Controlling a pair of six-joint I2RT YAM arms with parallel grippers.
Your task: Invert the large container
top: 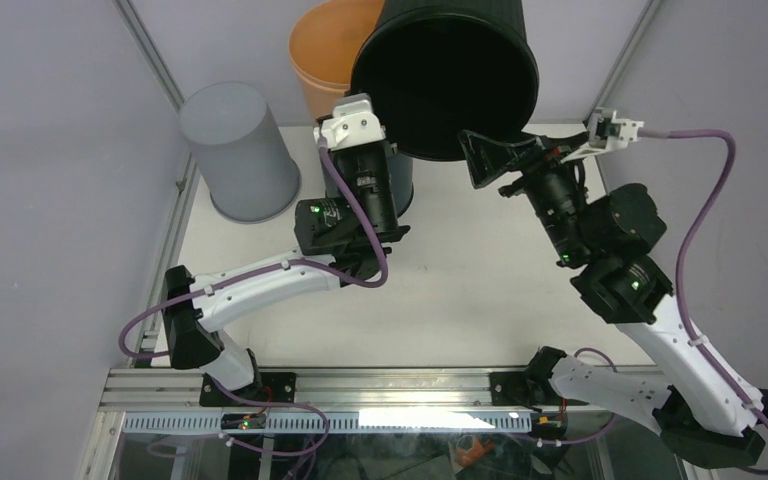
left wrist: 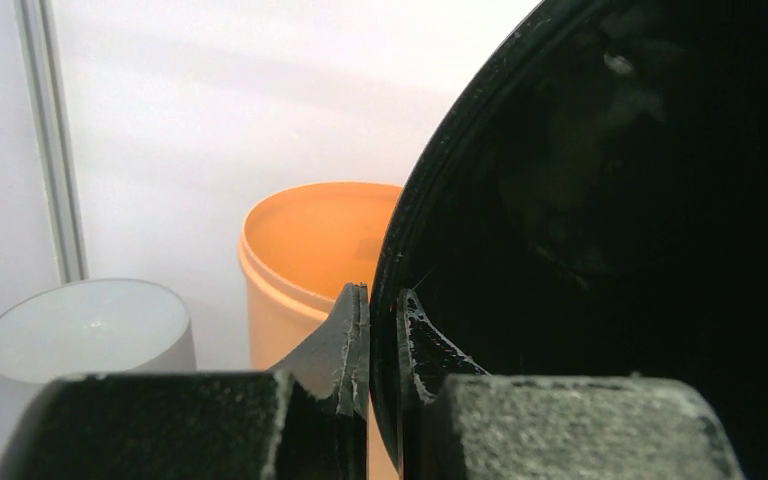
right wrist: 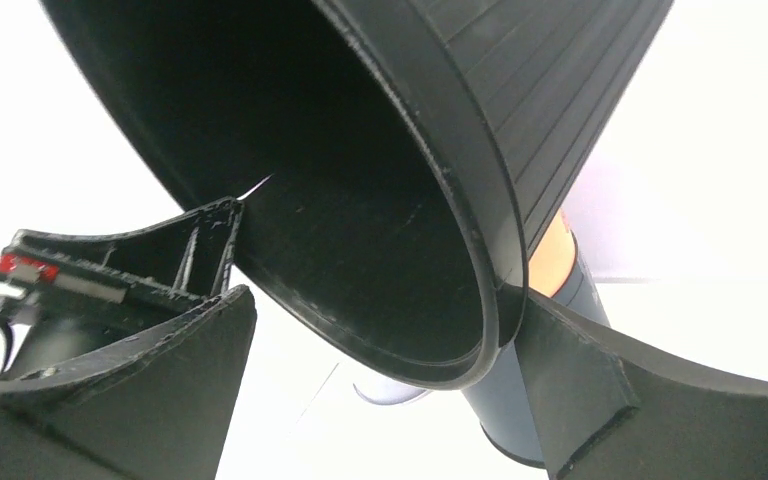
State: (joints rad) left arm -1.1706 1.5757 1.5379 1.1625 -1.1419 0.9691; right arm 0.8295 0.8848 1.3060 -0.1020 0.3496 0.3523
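The large black container [top: 445,70] is at the 12 o'clock end of the bench [top: 460,300]. It is tipped steeply, with its open mouth facing back towards the arm bases and up at the overhead camera. In the right wrist view its lowest rim hangs above the pale bench surface.

The left fingers [left wrist: 345,340] are closed on the container's rim at about 8 o'clock on the mouth as seen from above. One finger lies against the outer wall and the other is just inside, with only the thin rim between them.

The right fingers [right wrist: 160,370] are spread wide at about 5 o'clock on the mouth. The bottom arc of the rim hangs in the gap between them, closer to the finger at 4 o'clock in that wrist view. I cannot tell whether that finger touches the rim.

An orange bucket [top: 320,50] stands upright just beside the container at its 9 o'clock. A light grey tub [top: 240,150] stands further out at 8 o'clock. A dark grey cylinder [top: 405,185] stands below the raised rim.
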